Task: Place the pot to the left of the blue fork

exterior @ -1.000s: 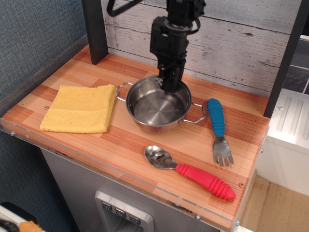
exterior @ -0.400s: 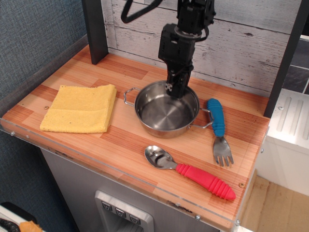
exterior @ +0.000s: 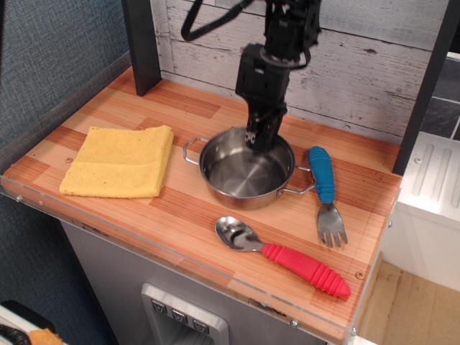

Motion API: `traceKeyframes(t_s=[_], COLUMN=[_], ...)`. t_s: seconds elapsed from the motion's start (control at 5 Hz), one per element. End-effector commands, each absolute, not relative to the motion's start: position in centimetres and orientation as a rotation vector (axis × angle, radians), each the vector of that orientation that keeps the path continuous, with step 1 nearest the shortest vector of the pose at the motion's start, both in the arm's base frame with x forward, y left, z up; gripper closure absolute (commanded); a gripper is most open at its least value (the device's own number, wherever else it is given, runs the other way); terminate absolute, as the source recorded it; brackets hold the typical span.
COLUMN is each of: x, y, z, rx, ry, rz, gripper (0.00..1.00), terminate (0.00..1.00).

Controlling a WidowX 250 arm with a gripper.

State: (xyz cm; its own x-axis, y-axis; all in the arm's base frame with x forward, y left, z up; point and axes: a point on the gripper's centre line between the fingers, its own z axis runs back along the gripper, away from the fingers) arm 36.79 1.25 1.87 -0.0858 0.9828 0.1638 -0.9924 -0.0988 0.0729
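The pot [exterior: 246, 175], small, shallow and shiny steel with two wire loop handles, sits on the wooden table [exterior: 180, 208], its right handle close to the blue fork [exterior: 325, 191]. The fork lies lengthwise, blue handle toward the back and tines toward the front. My black gripper [exterior: 260, 136] comes down from above and is shut on the pot's back rim. The pot looks level and low over the table; I cannot tell whether it touches the wood.
A folded yellow cloth [exterior: 118, 161] lies at the left. A spoon with a ribbed red handle [exterior: 287, 257] lies in front of the pot. Dark posts stand at the back left [exterior: 141, 44] and right [exterior: 428, 79]; a plank wall runs behind.
The gripper has carried the pot slightly to the right, a little closer to the blue fork. In the last half second it barely moved.
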Motion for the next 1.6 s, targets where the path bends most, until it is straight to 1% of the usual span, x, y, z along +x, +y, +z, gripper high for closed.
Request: traceKeyframes(t_s=[0.0,0.2,0.4,0.6,0.8,1.0,1.2,1.4], x=[36.3,36.0,35.4,34.1,32.8,32.7,33.2,33.8], y=[0.3,0.4,0.6,1.8,3.4,5.6,7.8,9.7], z=[5.6,6.8,8.5,9.7,10.8,11.4,11.5,12.0], rx=[0.137,0.127,0.149,0.124,0.111,0.08,0.037,0.068], ry=[-0.265,-0.328,-0.278,-0.213,-0.204,-0.207,-0.216,-0.197], rz=[1.707,1.693,1.653,1.523,1.352,1.104,0.881,0.733], gripper=[0.0,0.0,0.0,0.0,0.0,0.0,0.0,0.0], terminate=[0.0,0.0,0.0,0.0,0.0,0.0,0.0,0.0])
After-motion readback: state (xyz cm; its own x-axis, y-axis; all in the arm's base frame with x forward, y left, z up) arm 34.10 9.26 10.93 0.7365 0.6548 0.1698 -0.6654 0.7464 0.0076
